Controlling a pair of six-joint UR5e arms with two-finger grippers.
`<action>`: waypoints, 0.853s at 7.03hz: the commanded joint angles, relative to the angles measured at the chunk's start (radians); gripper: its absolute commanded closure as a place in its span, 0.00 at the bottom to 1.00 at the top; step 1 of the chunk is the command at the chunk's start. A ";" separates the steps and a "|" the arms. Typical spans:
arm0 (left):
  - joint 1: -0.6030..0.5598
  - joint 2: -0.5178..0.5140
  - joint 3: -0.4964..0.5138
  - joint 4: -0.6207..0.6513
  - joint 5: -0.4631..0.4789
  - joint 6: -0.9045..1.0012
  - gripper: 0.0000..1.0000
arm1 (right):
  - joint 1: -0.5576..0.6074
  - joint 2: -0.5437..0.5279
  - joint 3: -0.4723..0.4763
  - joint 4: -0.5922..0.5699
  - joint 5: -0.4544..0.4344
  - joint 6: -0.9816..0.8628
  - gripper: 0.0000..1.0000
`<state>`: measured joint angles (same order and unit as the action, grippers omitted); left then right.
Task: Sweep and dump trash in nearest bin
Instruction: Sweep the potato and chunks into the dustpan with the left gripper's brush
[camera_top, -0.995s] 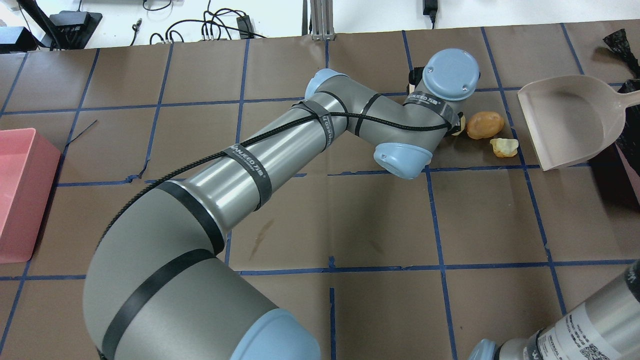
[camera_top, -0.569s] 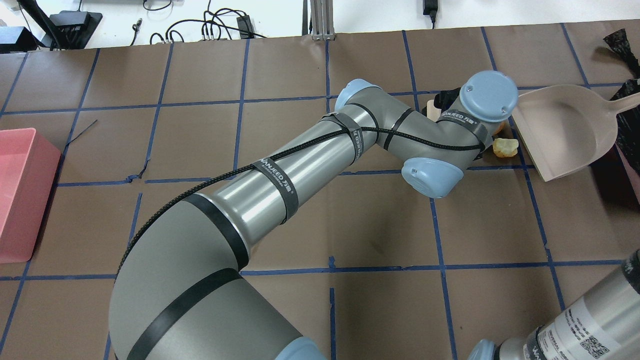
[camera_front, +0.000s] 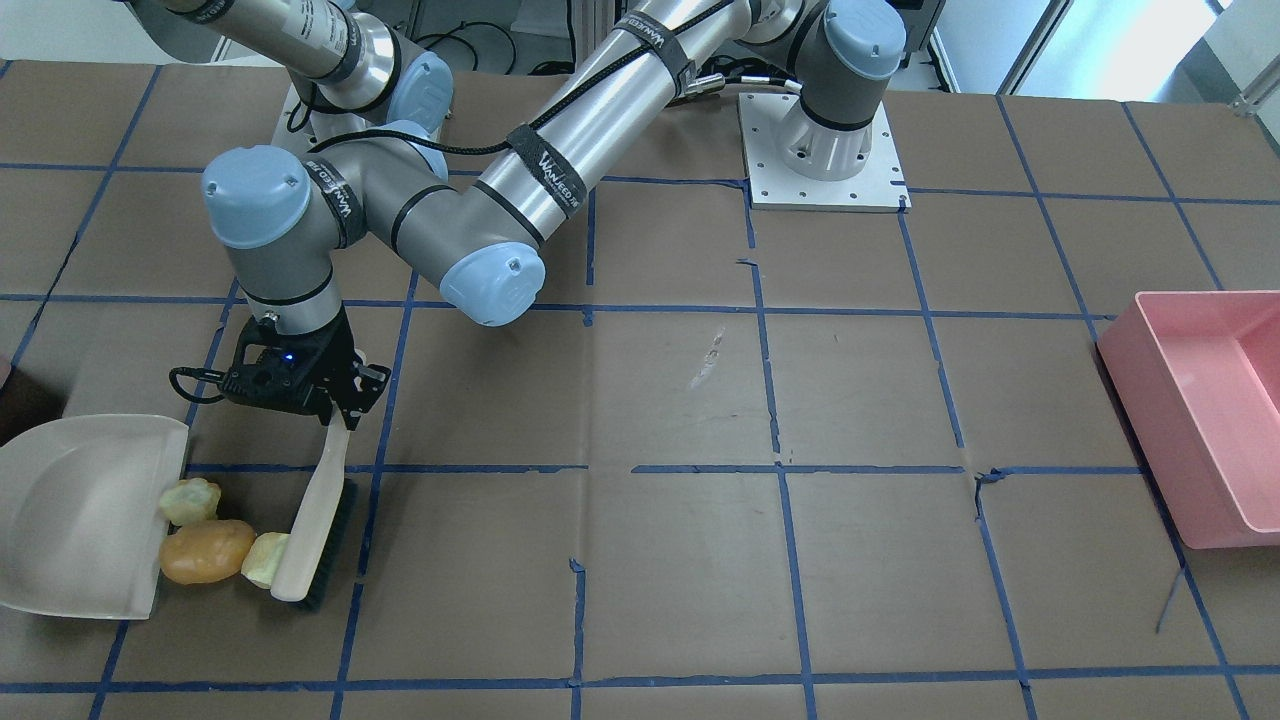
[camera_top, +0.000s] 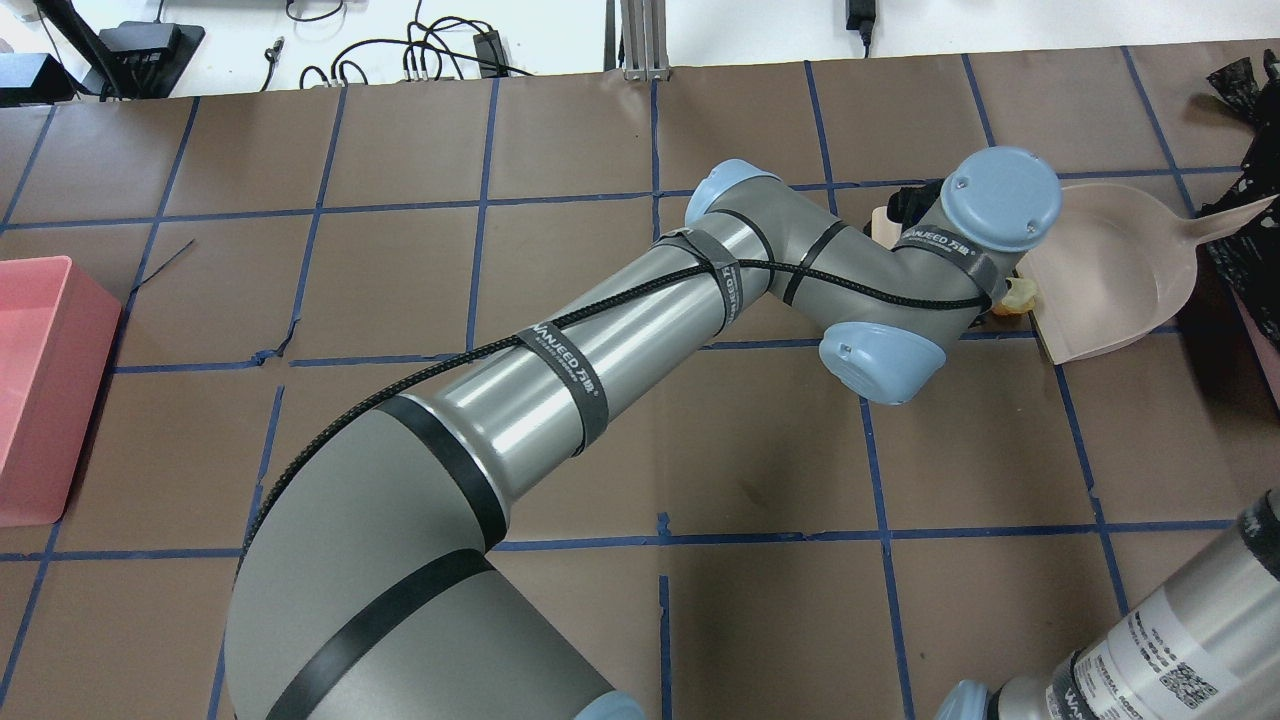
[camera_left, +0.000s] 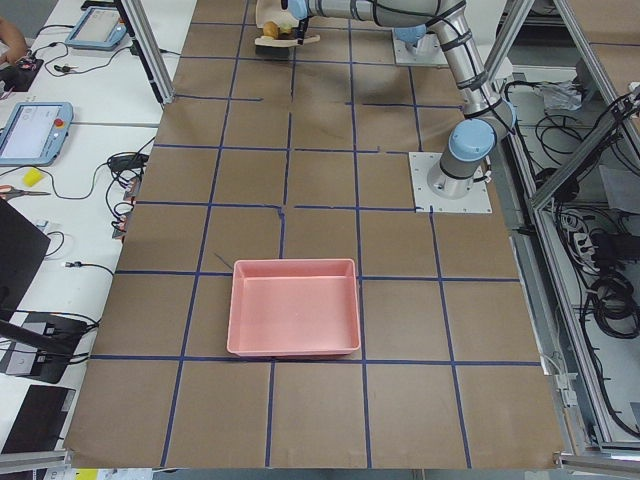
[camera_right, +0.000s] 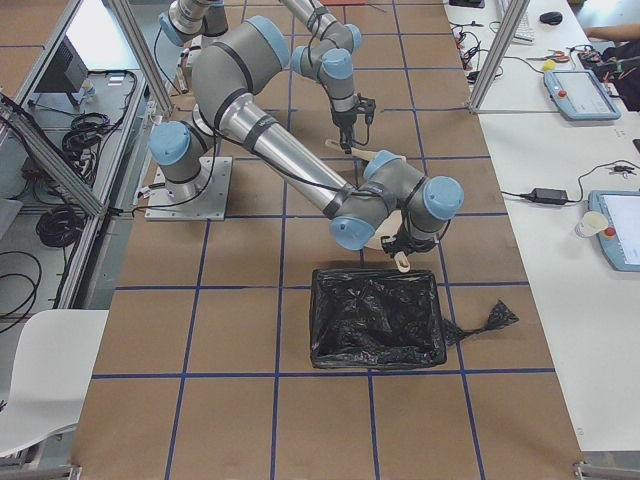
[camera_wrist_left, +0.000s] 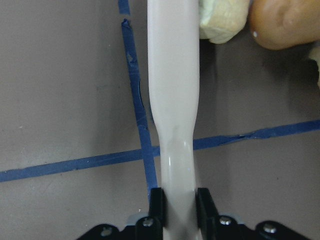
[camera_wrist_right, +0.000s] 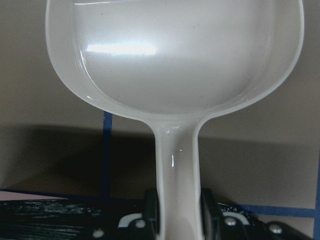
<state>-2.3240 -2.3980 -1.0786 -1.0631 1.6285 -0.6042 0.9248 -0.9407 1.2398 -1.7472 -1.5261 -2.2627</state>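
Note:
My left gripper (camera_wrist_left: 180, 207) is shut on the pale handle of a brush (camera_front: 318, 500); it also shows in the front view (camera_front: 335, 410). The brush's dark bristles rest on the table. The trash lies between the brush and the mouth of the beige dustpan (camera_front: 70, 520): an orange-brown lump (camera_front: 205, 550) at the lip, one yellow-green chunk (camera_front: 190, 500) beside it, and another (camera_front: 265, 558) against the brush. My right gripper (camera_wrist_right: 177, 212) is shut on the dustpan's handle (camera_wrist_right: 177, 165). In the overhead view the left wrist hides most of the trash.
A bin lined with a black bag (camera_right: 378, 320) stands just beyond the dustpan at the table's right end. A pink bin (camera_top: 40, 390) sits at the far left end. My left arm (camera_top: 560, 370) stretches across the table's middle.
My left arm has swept the brush to the right and pushed the trash up to the dustpan's mouth. The dustpan has shifted slightly and turned.

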 joint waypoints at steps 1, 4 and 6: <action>-0.006 -0.009 0.044 0.000 -0.027 0.012 1.00 | 0.023 0.000 0.018 -0.002 0.003 0.015 1.00; -0.073 -0.087 0.178 0.000 -0.056 -0.060 1.00 | 0.031 -0.001 0.029 0.001 0.037 0.069 1.00; -0.106 -0.130 0.285 -0.021 -0.056 -0.142 1.00 | 0.046 0.000 0.035 0.000 0.037 0.078 1.00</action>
<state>-2.4108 -2.5055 -0.8541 -1.0694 1.5729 -0.6961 0.9604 -0.9413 1.2712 -1.7464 -1.4908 -2.1925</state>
